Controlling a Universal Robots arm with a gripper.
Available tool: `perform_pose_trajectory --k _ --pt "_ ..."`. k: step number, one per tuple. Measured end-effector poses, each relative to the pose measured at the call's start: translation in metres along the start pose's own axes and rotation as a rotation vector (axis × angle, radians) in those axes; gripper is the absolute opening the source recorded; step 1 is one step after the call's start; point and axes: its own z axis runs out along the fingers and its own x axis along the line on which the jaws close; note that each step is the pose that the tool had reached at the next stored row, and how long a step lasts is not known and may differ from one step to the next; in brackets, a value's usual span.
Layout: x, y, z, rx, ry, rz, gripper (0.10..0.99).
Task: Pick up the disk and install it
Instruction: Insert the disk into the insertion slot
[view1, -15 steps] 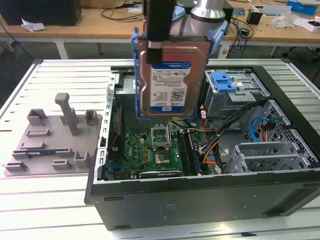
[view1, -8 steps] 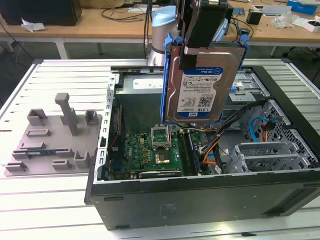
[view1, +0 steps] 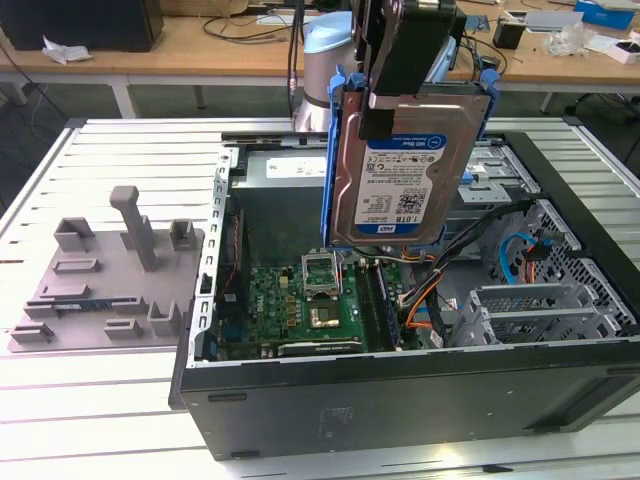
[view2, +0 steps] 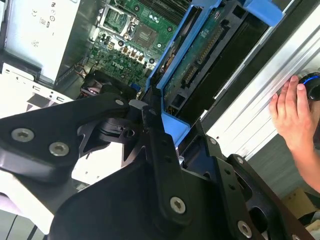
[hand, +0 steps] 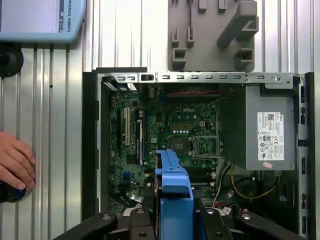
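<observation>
The tool (view1: 395, 95) was seen closed on the disk (view1: 400, 170), gripped at its upper edge. In the exterior view the disk was held upright, with its white-and-blue label turned toward the camera and its blue bracket (view1: 332, 160) visible along both sides. It was suspended above the open computer case (view1: 400, 390), over the green motherboard (view1: 290, 305), and had not yet been seated in any bay. In the first wrist view the disk (hand: 175, 190) was seen edge-on over the motherboard (hand: 165, 125), with the grey power-supply box (hand: 267, 130) well apart from it at one end of the case. In the second wrist view the black fingers (view2: 160, 150) were pressed against the bracket, and the drive's underside circuit board (view2: 200, 55) was exposed. The case was placed on the slatted metal bench (view1: 90, 410), just beside a grey moulded fixture (view1: 110, 270) at the exterior view's left. A person's hand (view2: 295, 115) was laid on the bench, resting on a dark round object (view2: 314, 86).
</observation>
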Motion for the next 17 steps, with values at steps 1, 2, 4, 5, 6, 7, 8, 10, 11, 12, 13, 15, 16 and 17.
perform_pose_trajectory --k 1,2,4,5,6,7,8,10,11,12,13,15,16,17 --pt "0.0 -0.0001 0.0 0.0 -0.0001 0.0 0.369" --pt "0.0 -0.0001 0.0 0.0 0.0 0.0 0.369" --pt "0.0 -0.0002 0.0 0.0 -0.0001 0.0 0.369" --pt "0.0 -0.0002 0.0 0.0 -0.0001 0.0 0.369" --pt "0.0 -0.0002 0.0 0.0 0.0 0.0 0.369" --pt "0.0 -0.0003 0.0 0.0 0.0 0.0 0.369" --pt "0.0 -0.0003 0.0 0.0 -0.0001 0.0 0.369" --pt "0.0 -0.0003 0.0 0.0 -0.0002 0.0 0.369" --pt "0.0001 -0.0003 0.0 0.0 -0.0009 0.0 0.369" --pt "0.0007 -0.0004 0.0 0.001 -0.0029 0.0 0.369" --pt "0.0037 -0.0002 0.0 0.001 -0.0114 -0.001 0.369" --pt "0.0117 0.0 0.0002 0.002 -0.0486 -0.002 0.369" --pt "0.014 0.0 0.0003 0.002 -0.0592 -0.002 0.369" --pt "0.0171 0.0 0.0004 0.002 -0.0712 -0.003 0.369"
